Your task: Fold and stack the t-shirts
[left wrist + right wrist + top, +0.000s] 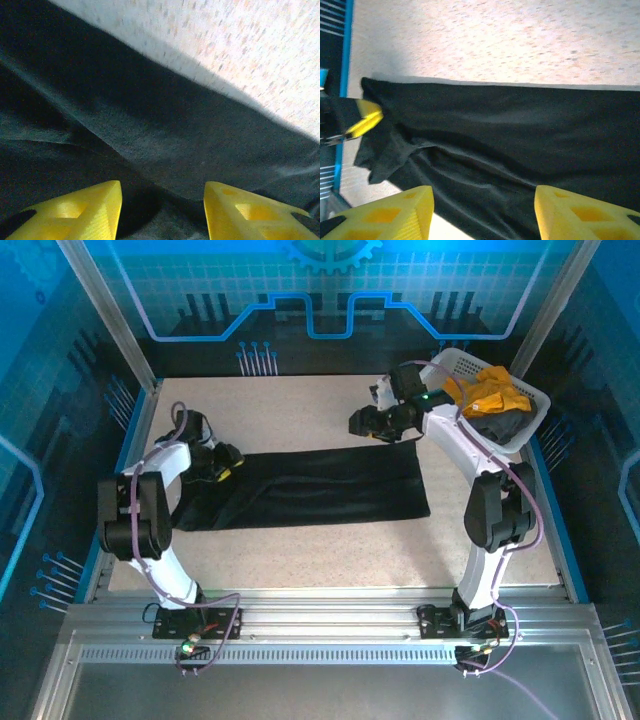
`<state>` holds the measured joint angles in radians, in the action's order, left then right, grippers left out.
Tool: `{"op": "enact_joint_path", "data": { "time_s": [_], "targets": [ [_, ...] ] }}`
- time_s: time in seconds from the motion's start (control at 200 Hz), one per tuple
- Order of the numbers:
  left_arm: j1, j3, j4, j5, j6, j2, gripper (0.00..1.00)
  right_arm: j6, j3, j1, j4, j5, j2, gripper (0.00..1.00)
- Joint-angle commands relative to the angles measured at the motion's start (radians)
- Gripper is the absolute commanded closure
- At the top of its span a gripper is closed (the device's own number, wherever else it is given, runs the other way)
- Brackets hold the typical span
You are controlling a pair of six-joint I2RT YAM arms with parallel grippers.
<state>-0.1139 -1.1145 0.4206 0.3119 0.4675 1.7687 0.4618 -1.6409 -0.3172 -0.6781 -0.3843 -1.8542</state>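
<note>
Yellow fingers [95,210] of the left gripper [162,200] stood wide apart over the black t-shirt [310,485], which lay flat on the table [300,410]. The right gripper [484,200] hovered above it, wide too. An orange-yellow t-shirt [490,390] and a dark grey t-shirt [497,427] lay in the basket [455,365].

We are looking down from high behind the near edge at the whole table [300,410]. Our left wrist camera is sitting very close over the black shirt [150,140]. The right wrist camera is viewing that shirt lengthwise from farther off, so all three views are sharing it.
</note>
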Motion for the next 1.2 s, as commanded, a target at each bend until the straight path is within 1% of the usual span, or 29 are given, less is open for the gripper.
{"op": "enact_joint_path", "data": {
  "time_s": [0.0,0.06,0.145,0.21,0.33,0.39,0.5,0.595,0.83,1.15,1.195],
  "targets": [
    [0.018,0.008,-0.028,0.089,-0.094,0.018,0.5,-0.011,0.038,-0.015,0.029,-0.083,0.045,0.43],
    [0.03,0.011,-0.037,0.102,-0.111,0.029,0.5,-0.008,0.05,-0.02,0.026,-0.081,0.064,0.42],
    [0.047,-0.002,-0.002,0.069,-0.128,0.053,0.5,0.003,0.082,-0.022,0.034,-0.077,0.091,0.42],
    [0.051,0.013,-0.011,0.067,-0.123,0.06,0.5,0.014,0.103,-0.021,0.041,-0.074,0.11,0.42],
    [0.068,0.042,-0.018,0.075,-0.116,0.039,0.54,0.021,0.133,-0.023,0.044,-0.068,0.137,0.43],
    [0.08,0.059,-0.02,0.075,-0.11,0.009,0.61,0.024,0.144,-0.023,0.046,-0.065,0.147,0.43],
    [0.102,0.108,-0.023,0.082,-0.089,-0.059,0.78,0.033,0.16,-0.022,0.055,-0.062,0.153,0.43],
    [0.128,0.143,0.007,0.087,-0.09,-0.092,0.86,0.04,0.166,-0.024,0.058,-0.059,0.152,0.44],
    [0.201,0.234,0.041,0.017,-0.071,-0.219,1.0,0.044,0.185,-0.023,0.062,-0.059,0.159,0.44],
    [0.283,0.264,0.082,0.012,-0.064,-0.224,1.0,0.046,0.213,-0.023,0.056,-0.063,0.148,0.46],
    [0.291,0.261,0.094,-0.002,-0.062,-0.212,1.0,0.05,0.215,-0.023,0.047,-0.061,0.139,0.46]
  ]
}}
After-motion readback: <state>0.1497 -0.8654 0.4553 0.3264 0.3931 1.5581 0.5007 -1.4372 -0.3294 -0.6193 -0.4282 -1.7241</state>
